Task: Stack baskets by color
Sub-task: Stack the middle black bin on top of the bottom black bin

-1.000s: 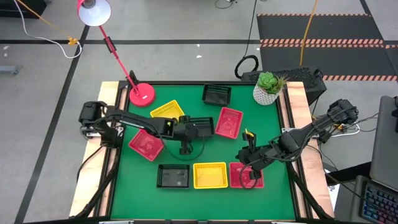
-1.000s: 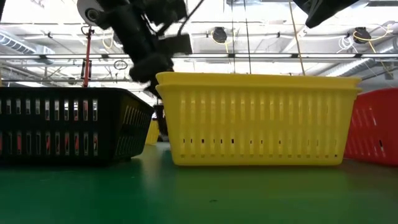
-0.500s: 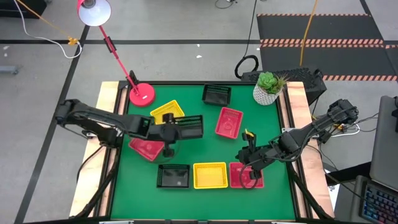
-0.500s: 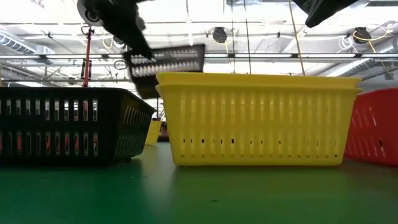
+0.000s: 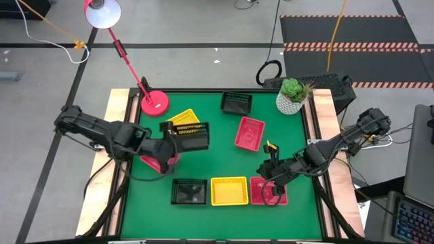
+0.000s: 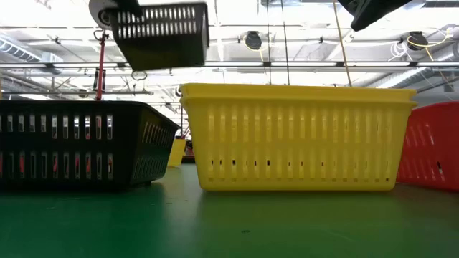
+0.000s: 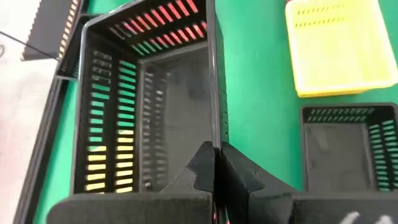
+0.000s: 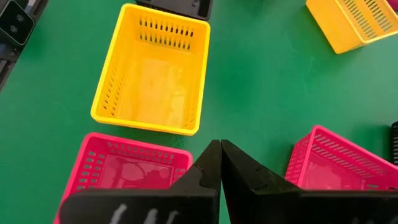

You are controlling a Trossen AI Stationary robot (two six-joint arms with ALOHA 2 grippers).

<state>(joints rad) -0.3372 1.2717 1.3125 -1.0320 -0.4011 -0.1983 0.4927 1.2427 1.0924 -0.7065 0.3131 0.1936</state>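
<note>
No text, label, brand, number or sign can be read anywhere in these views, neither on the baskets, the table nor the room beyond.

Airborne black basket over the mat's left side; black, yellow, red-pink baskets scattered below

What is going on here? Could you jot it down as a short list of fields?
Left gripper: shut on the rim of a black basket, lifted above the table
Right gripper: shut, empty, above a red basket
Front row: black basket on the table, yellow basket, red basket
Farther back: another black basket, another red basket, another yellow basket
</note>
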